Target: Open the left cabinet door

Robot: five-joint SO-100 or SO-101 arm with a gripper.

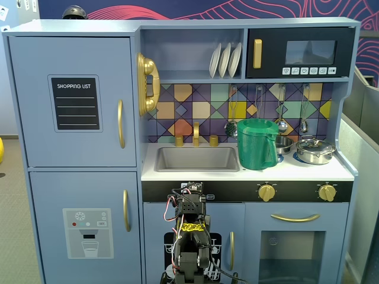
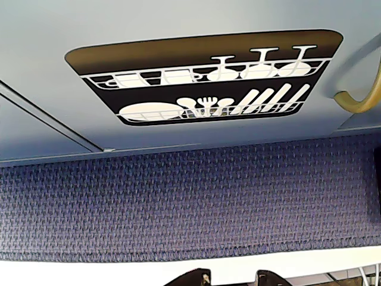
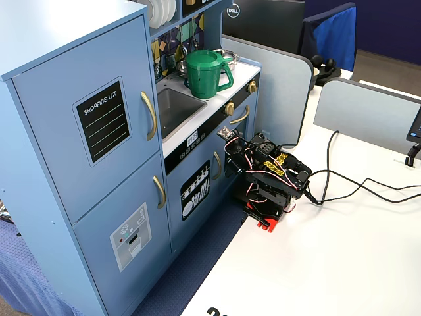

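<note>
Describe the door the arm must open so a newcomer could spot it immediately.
On the light-blue toy kitchen, look to the tall fridge-like column at the left in both fixed views. The left cabinet door is its upper panel, with a vertical gold handle on its right edge. Only it carries a black "SHOPPING LIST" chalkboard; the lower door shows a water-dispenser picture instead.

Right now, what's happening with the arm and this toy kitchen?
Nothing is being handled yet. The small black robot arm sits folded in front of the light-blue play kitchen, its wrist camera facing the small blue door with the dishwasher-rack picture. The large light-blue door with the shopping-list chalkboard is shut, its gold handle untouched.
</note>
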